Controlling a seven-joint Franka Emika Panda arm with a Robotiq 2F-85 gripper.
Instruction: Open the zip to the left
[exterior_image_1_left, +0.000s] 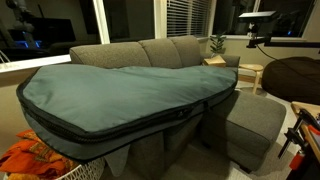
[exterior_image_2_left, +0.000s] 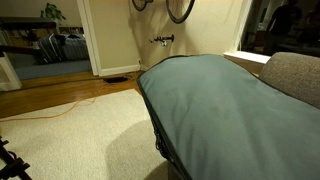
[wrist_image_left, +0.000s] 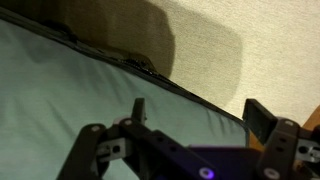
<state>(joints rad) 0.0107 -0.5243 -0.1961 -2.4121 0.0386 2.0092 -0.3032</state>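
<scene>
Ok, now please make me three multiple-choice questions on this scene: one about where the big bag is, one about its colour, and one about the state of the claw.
1. Where does the bag lie?
A. in a sink
B. on the grey sofa
C. on a shelf

2. What colour is its fabric?
A. teal-grey
B. red
C. yellow

3. How is the claw?
A. shut tight
B. out of sight
C. open, gripping nothing

Answers:
1 B: in an exterior view the sofa's back shows behind the bag.
2 A: every view shows that colour.
3 C: in the wrist view its fingers stand wide apart over the fabric, with the zip beyond them.
</scene>
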